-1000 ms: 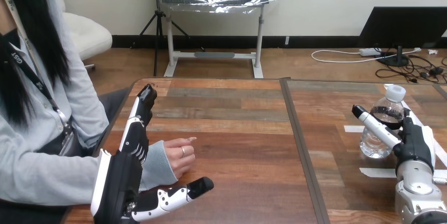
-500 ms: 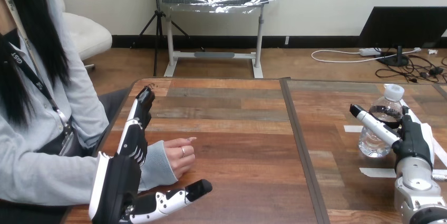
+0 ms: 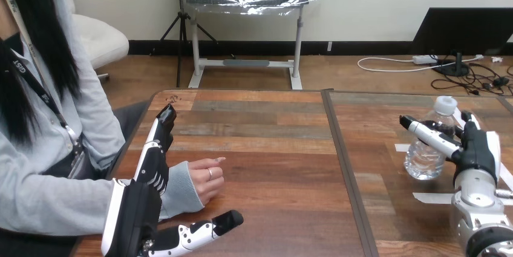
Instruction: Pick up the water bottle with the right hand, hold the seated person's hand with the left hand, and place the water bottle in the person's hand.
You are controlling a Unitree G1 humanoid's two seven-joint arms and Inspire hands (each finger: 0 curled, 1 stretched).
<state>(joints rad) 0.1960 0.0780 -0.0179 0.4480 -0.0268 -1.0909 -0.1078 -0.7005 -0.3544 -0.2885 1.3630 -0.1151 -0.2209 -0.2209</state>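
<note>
Grasping water bottle (image 3: 423, 163) in right robot hand (image 3: 475, 148).
Needing firm, even squeeze for lifting; left robot hand (image 3: 151, 167) hanging released beside person's hand (image 3: 205, 182).

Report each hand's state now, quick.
Left hand: open, fingers straight, beside the person's hand.
Right hand: closing around the bottle.

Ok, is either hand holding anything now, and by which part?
Not yet: the right hand is still closing on the water bottle round its upper body. The left hand lies open beside the person's hand, holding nothing.
</note>
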